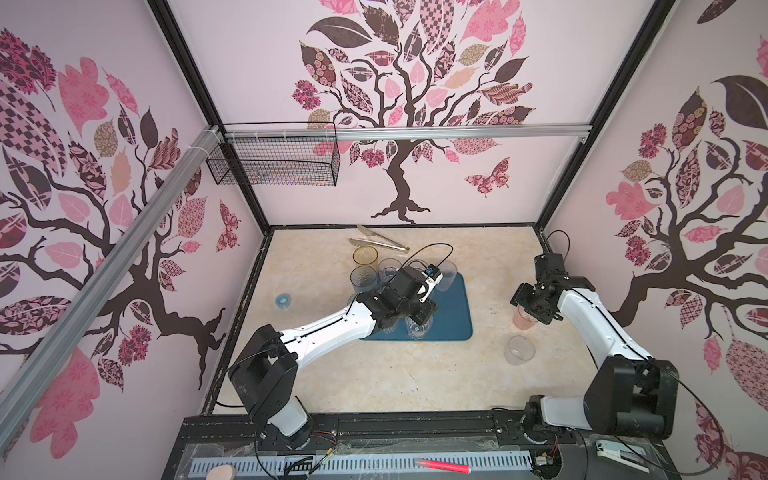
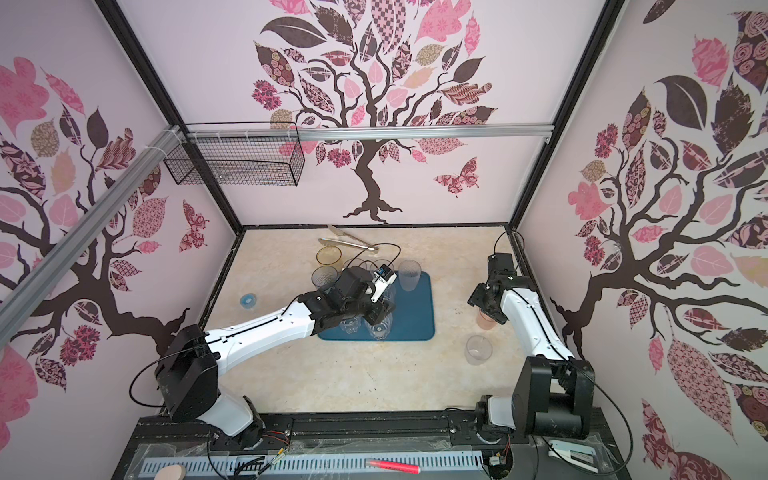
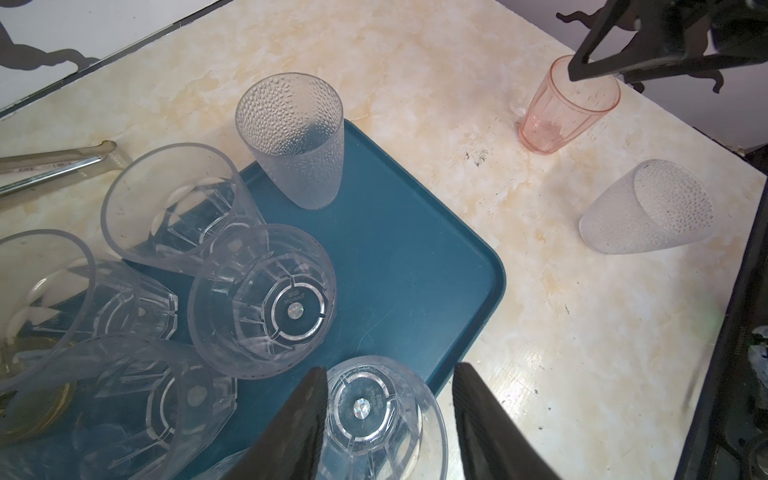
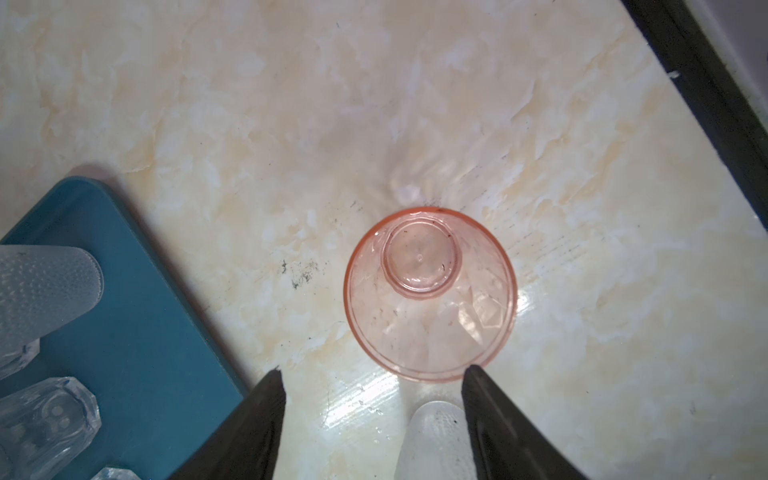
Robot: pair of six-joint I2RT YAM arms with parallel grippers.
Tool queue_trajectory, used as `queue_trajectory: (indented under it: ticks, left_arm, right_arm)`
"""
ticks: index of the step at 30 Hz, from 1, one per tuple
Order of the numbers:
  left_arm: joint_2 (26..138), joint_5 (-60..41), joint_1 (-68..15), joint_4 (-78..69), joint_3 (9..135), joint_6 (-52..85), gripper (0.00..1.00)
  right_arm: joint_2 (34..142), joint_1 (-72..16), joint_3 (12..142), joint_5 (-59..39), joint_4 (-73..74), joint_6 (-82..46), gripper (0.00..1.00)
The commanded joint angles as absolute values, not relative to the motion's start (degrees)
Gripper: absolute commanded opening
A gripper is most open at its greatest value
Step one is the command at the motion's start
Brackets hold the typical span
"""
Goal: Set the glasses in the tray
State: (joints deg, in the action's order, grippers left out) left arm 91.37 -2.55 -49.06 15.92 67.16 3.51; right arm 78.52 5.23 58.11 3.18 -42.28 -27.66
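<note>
The dark teal tray [image 1: 455, 309] [image 3: 395, 249] lies mid-table and holds several clear faceted glasses [image 3: 266, 299]. A dimpled glass [image 3: 295, 137] stands at its far corner. My left gripper [image 3: 388, 372] is over the tray's near side, open. A short clear faceted glass [image 3: 365, 415] stands upright below its jaws. My right gripper [image 4: 374, 370] is open just short of the upright pink glass [image 4: 430, 295] [image 1: 521, 322], which stands on the table right of the tray. A frosted dimpled glass [image 1: 519, 350] stands nearer the front.
Metal tongs [image 1: 378, 243] lie at the back of the table. An amber glass [image 1: 365, 255] and clear glasses [image 1: 363, 278] stand by the tray's far left side. A small blue round thing [image 1: 283, 300] sits on the table at the left. A wire basket [image 1: 274, 162] hangs on the back wall.
</note>
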Motion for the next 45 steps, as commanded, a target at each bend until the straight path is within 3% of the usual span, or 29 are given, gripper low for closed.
queue_trajectory:
  ticks: [1,15,22,31,38,45]
  left_arm:
    - [91.09,-1.41,-48.95,15.44,65.95,3.19,0.52]
    - [91.43,-1.39,-48.96,15.40,65.74,2.59,0.52]
    - [91.52,-1.87,-48.98,15.67,65.94,2.53,0.52]
    - [92.02,-1.74,-48.99,16.07,66.71,2.51,0.51]
    - [89.71,3.60,-45.21,19.41,68.41,3.86,0.51]
    - [87.23,6.38,-40.29,23.77,69.70,5.29,0.50]
  right_arm:
    - [81.54,4.48,59.27,3.60,-40.28,-26.65,0.68]
    - [86.64,4.05,54.84,2.82,-34.08,-27.68,0.46]
    - [88.77,4.07,55.45,1.53,-31.85,-28.15,0.25]
    - [87.91,1.58,57.60,2.35,-33.21,-27.34,0.08]
    - [85.82,-6.53,63.66,3.20,-39.05,-25.99,0.05]
    - [87.64,-22.59,66.31,3.73,-42.18,-28.83,0.01]
